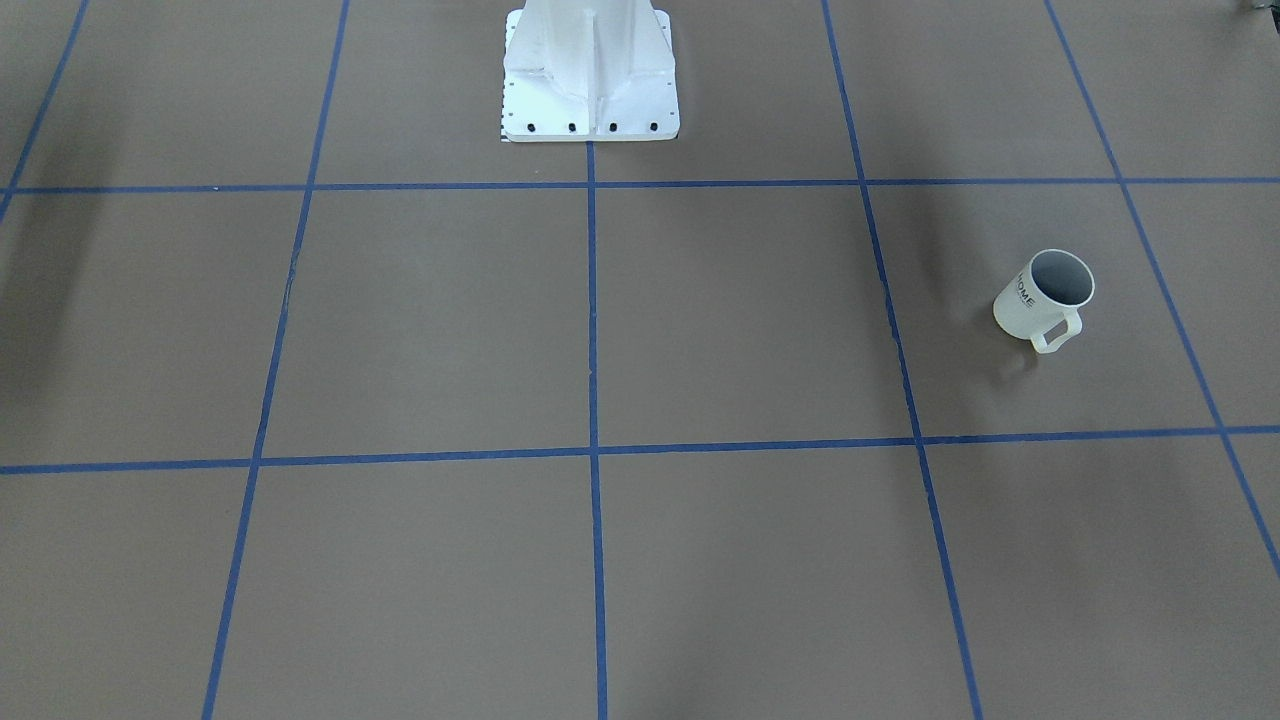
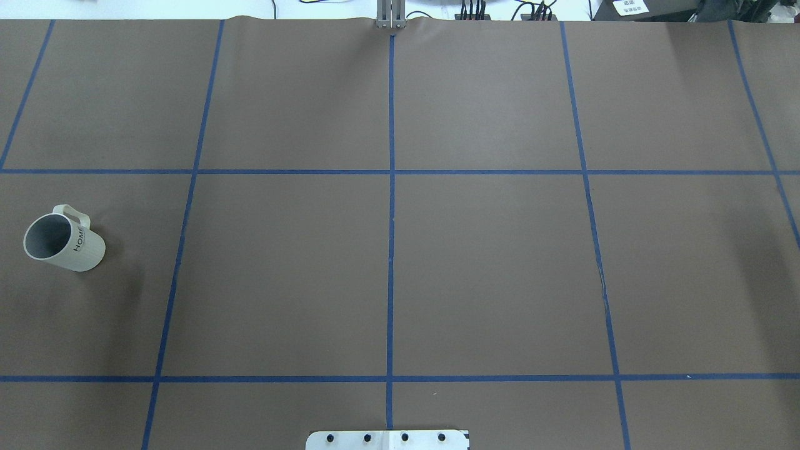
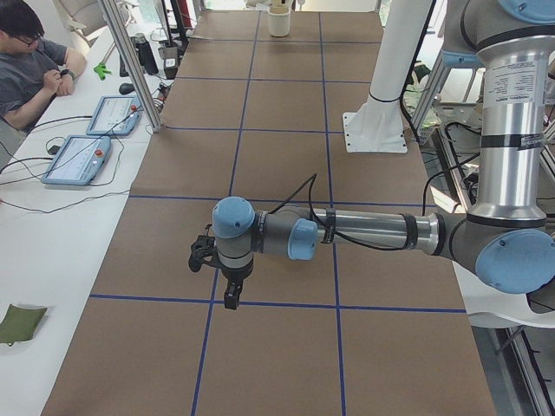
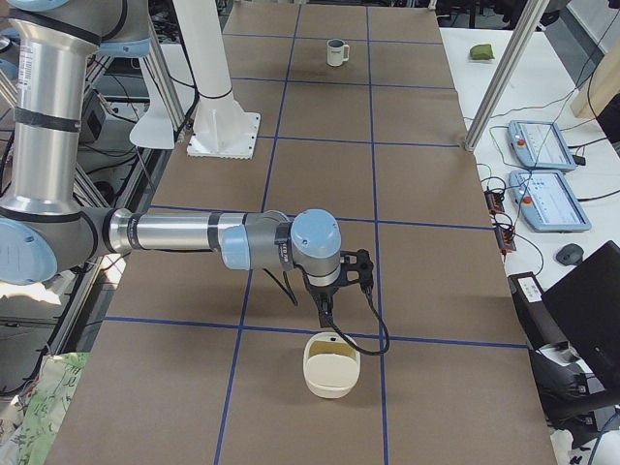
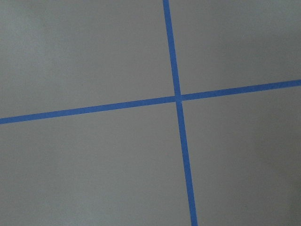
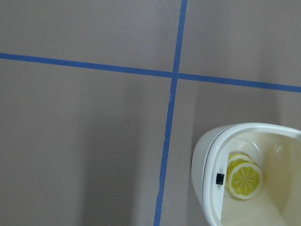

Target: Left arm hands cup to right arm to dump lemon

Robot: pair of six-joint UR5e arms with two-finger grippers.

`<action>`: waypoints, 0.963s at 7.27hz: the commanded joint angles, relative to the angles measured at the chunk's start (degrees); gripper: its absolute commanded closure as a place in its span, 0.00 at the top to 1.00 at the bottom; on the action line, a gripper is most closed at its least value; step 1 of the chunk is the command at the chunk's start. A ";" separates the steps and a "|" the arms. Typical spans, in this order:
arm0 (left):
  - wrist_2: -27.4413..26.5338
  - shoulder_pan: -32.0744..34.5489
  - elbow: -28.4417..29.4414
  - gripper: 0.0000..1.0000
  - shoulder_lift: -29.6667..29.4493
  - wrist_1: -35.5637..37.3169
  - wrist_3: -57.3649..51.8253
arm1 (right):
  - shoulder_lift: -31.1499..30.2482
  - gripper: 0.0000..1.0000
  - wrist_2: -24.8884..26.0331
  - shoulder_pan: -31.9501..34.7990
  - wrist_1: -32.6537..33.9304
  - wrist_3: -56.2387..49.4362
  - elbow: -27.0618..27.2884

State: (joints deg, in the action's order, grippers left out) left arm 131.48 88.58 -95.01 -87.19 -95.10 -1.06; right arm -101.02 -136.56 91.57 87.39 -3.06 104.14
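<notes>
Two apart from the cup (image 1: 1040,298): left gripper (image 3: 231,299), right gripper (image 4: 325,316) (opening unclear).

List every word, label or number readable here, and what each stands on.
"HOME": black letters on the side of the small cream-white mug.
Printing on the left arm's silver tube: too blurred to read.
White sticker at the overhead view's top right: too small to read.

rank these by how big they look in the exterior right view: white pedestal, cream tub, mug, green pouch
1. white pedestal
2. cream tub, though it sits nearest the camera
3. mug and green pouch: about alike, both far off, so not ranked
</notes>
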 commanded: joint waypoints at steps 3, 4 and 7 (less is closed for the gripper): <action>0.00 -0.08 0.00 1.00 0.26 0.00 0.00 | 0.04 1.00 0.42 -0.42 2.26 0.07 0.53; 0.00 -0.08 0.00 1.00 0.26 0.00 0.00 | 0.04 1.00 0.60 -0.42 2.26 -0.02 0.45; 0.00 -0.08 0.18 1.00 0.26 0.09 0.00 | 0.12 1.00 0.68 -0.42 2.26 -0.02 0.45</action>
State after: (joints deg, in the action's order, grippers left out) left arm 131.48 88.51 -94.91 -86.92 -95.08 -1.05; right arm -100.92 -135.90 91.15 89.65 -3.07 104.60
